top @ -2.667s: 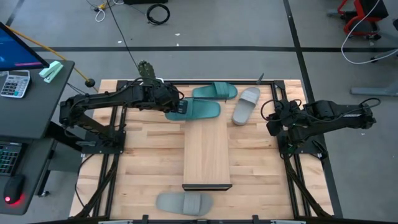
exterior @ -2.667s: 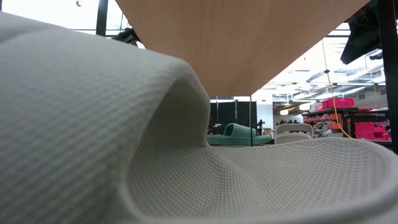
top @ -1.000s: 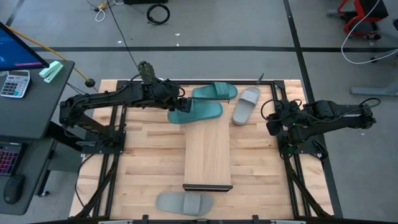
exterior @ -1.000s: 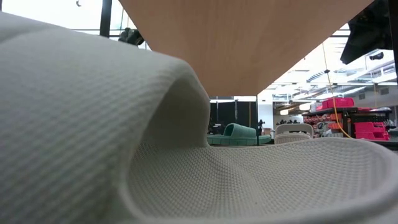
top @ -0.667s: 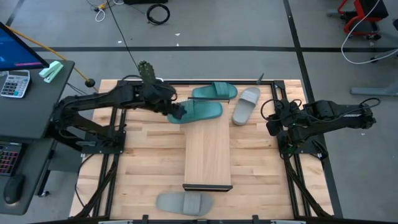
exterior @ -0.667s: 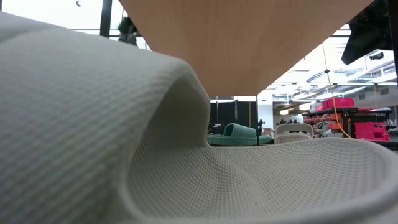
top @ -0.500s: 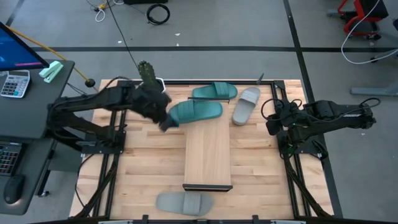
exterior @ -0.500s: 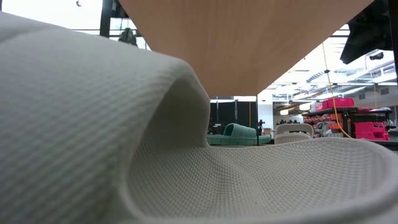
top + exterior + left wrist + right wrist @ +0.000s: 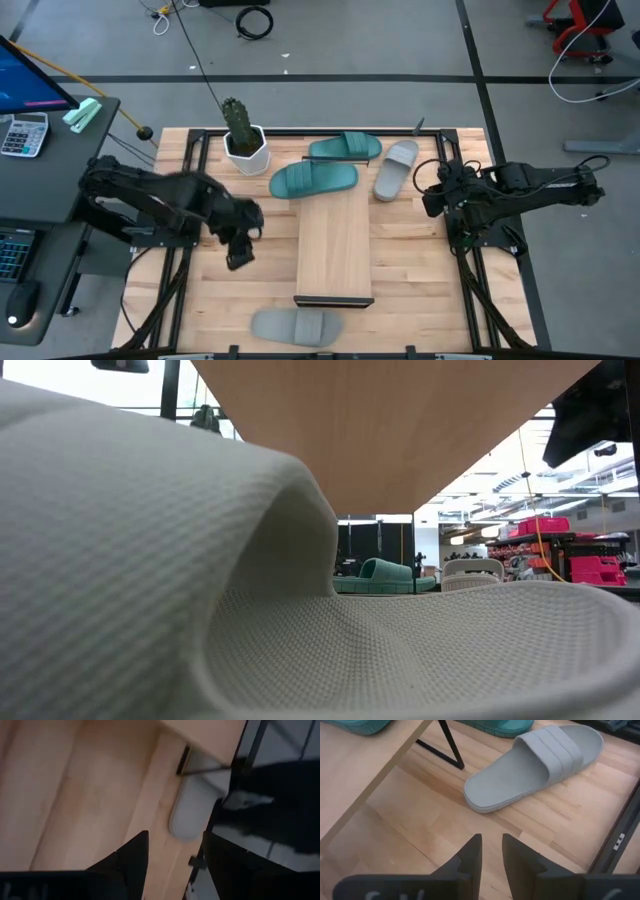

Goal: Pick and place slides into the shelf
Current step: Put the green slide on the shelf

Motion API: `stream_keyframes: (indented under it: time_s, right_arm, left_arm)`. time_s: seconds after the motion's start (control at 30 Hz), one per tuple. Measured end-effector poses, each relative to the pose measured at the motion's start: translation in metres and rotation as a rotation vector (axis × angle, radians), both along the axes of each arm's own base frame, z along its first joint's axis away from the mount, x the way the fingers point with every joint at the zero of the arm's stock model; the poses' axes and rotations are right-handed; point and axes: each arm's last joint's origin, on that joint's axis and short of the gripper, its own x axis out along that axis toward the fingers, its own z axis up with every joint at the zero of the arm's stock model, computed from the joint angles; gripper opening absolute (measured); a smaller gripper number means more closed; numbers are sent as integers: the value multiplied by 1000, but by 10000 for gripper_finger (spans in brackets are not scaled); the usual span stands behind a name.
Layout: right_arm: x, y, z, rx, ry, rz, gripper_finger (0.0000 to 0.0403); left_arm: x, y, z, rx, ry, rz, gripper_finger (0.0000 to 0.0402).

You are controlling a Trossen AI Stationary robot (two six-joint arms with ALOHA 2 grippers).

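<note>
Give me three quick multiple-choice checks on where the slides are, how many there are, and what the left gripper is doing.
1. Where does the teal green foam slide nearest the left arm lie?
A. on the far end of the long light wooden shelf
B. by the near table edge
C. in a gripper

2. How many light grey foam slides show in the high view?
A. one
B. two
C. four

3. The left gripper is:
A. shut on a slide
B. open and empty
C. out of view

Answers: 1 A, it overlaps the board's far end. 2 B, one beside the teal pair, one at the near edge. 3 B, left wrist view shows nothing between its fingers.
</note>
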Motion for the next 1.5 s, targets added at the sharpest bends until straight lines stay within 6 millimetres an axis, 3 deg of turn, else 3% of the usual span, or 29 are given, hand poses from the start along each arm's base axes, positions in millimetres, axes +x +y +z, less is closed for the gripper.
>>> stream_keyframes:
  time_s: [0.23, 0.4, 0.53, 0.67, 0.8, 1.13, 1.5]
  right_arm:
    - [7, 1, -3, 28, 35, 1, 82]
    - [11, 3, -5, 50, 52, 13, 82]
    - [13, 3, -6, 70, 57, 22, 82]
    - [15, 4, -6, 87, 57, 31, 82]
    - [17, 5, -6, 102, 49, 39, 82]
    - [18, 6, -7, 151, 37, 14, 82]
    - [20, 1, -6, 31, 11, -93, 82]
  left_arm:
    - [-6, -39, -64, -95, 134, -82, 186]
    - [-12, -59, -113, -244, 50, -13, 178]
    - [-18, -64, -148, -324, -57, 69, 178]
    - [-28, -57, -175, -299, -54, 130, 188]
    - [-30, -52, -185, -311, -87, 139, 207]
    - [-21, -46, -181, -349, -181, 157, 284]
    - [-20, -47, -186, -335, -178, 179, 282]
